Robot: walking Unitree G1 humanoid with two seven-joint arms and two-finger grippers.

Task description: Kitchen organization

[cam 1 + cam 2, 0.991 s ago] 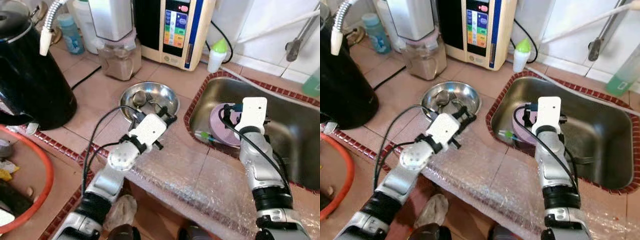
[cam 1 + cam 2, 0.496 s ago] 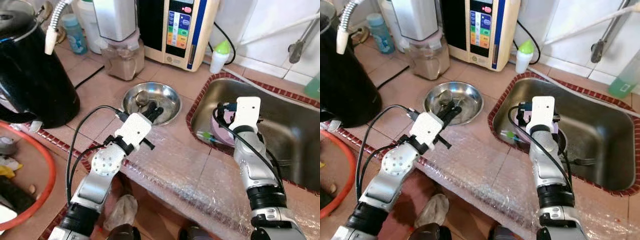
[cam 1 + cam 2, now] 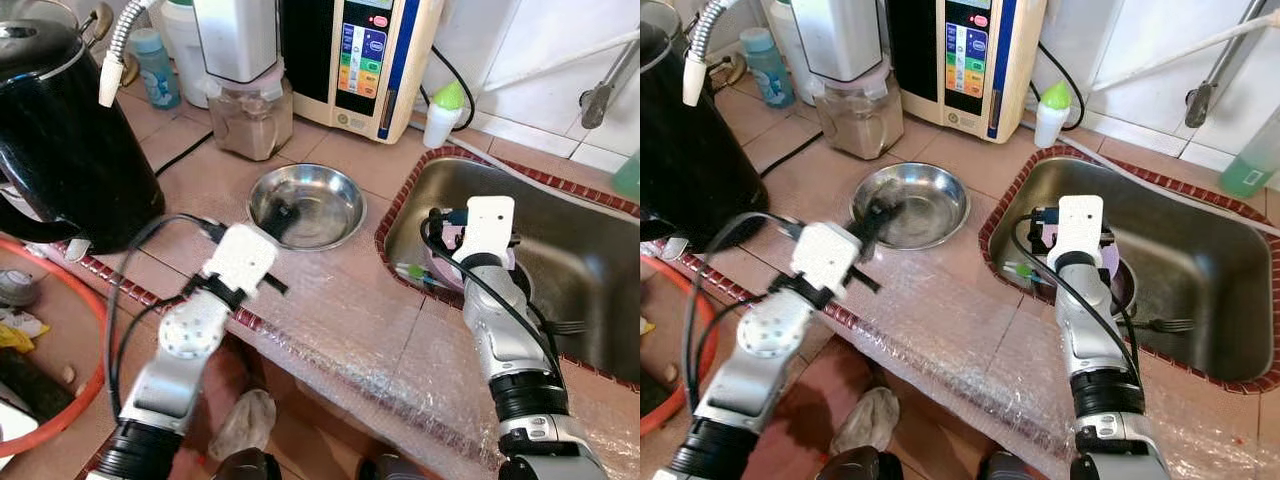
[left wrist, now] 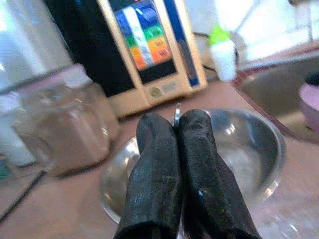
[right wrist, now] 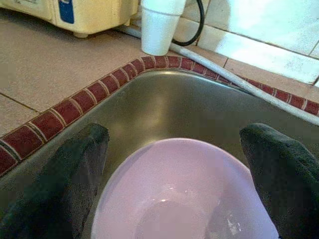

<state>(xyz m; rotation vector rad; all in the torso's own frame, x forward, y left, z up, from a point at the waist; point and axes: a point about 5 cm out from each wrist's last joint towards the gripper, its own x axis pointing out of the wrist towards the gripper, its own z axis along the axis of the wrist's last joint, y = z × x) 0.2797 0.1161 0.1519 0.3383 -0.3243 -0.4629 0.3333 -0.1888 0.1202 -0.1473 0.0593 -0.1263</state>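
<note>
Left claw (image 4: 175,149) is pinched together on a thin metal piece, probably the spoon (image 4: 177,115). Only a sliver of it pokes up between the fingers and the eye views blur there, so I can't be sure. A second ago this claw sat right at the near rim of the steel bowl (image 3: 330,190), with a spoon and other cutlery inside. Now it has pulled back toward the table edge (image 3: 330,340) and the bowl looks empty. My read: the pick worked, and the item is lifted out and being carried.

Right claw (image 5: 174,169) hangs over the sink (image 3: 590,250), fingers spread wide either side of the pink bowl (image 5: 189,199) and not touching it. The arm has barely shifted over the last second, beyond the camera's own drift. A fork (image 3: 1165,324) lies on the sink floor beside the pink bowl.

Next step is likely getting the spoon into the sink or a holder. The grip is on a thin edge, so it could slip.
</note>
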